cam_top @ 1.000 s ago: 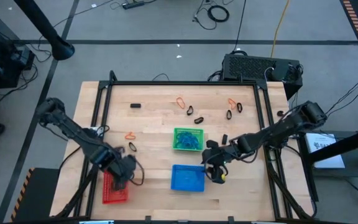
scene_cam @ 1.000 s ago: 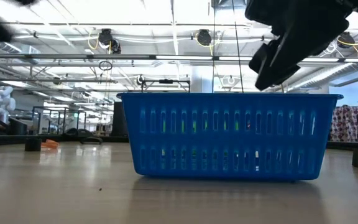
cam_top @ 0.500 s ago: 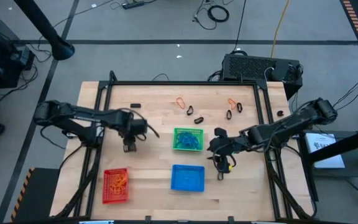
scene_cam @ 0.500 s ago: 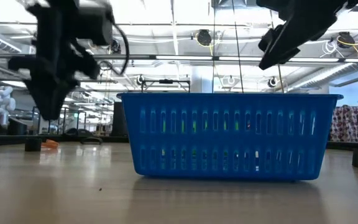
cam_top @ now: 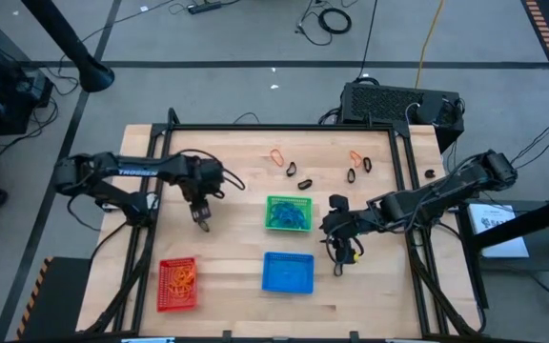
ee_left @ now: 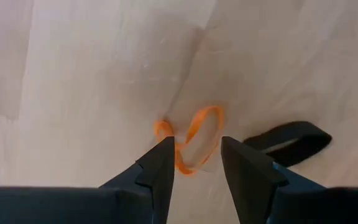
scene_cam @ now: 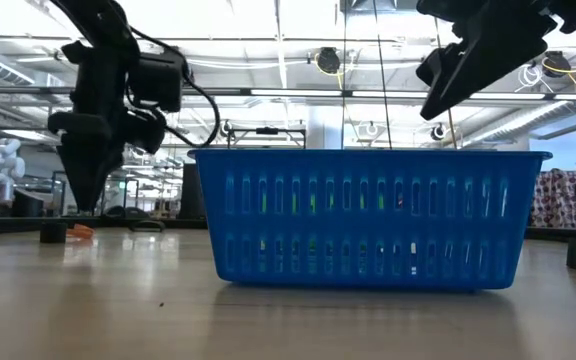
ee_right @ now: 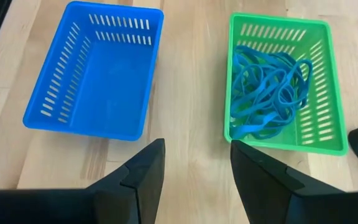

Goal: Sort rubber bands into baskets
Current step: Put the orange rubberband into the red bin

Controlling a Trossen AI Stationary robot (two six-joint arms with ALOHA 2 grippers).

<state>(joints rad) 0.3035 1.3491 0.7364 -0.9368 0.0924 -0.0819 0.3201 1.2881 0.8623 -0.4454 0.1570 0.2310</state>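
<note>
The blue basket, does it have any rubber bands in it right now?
No. In the right wrist view the blue basket is bare inside, while the blue rubber bands lie in the green basket.

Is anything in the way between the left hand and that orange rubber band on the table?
Nothing visible. The left hand is open right above the orange rubber band; a black rubber band lies beside it, off to one side.

Lettering: one white word on the left arm (cam_top: 132,172), beside the wooden table's (cam_top: 236,191) edge. It reads TROSSEN.
</note>
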